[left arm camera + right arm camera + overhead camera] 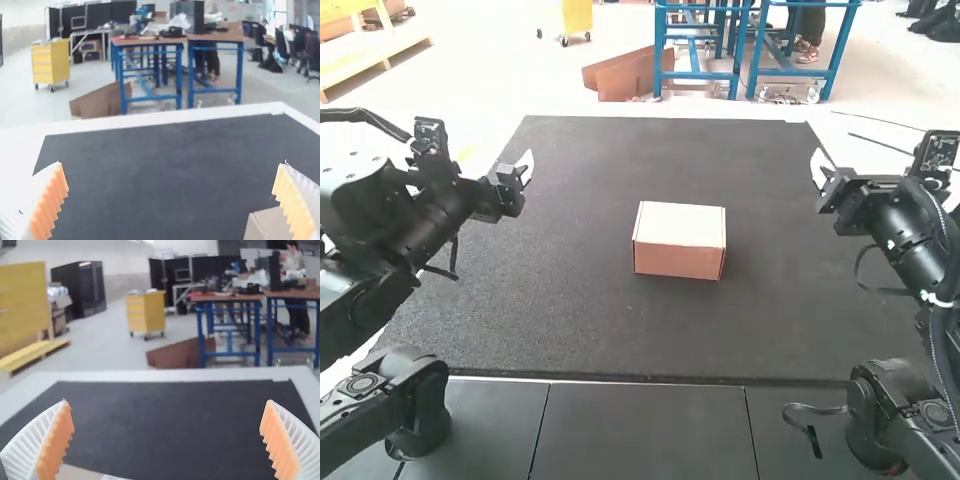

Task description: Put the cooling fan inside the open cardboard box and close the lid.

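Note:
A small brown cardboard box [680,240] sits in the middle of the black mat [570,300] with its lid down. A corner of the box [265,226] shows in the left wrist view. My left gripper [517,172] hangs above the mat's left side, well left of the box, open with nothing between its ribbed white fingers [47,202]. My right gripper [823,172] hangs above the mat's right side, open and empty, its orange pads [277,442] wide apart. A pale edge of the box [85,474] shows low in the right wrist view.
The black mat covers the table up to a white border [470,130] at the back and sides. Both arm bases [390,400] stand at the table's near edge. Bare mat surrounds the box on all sides.

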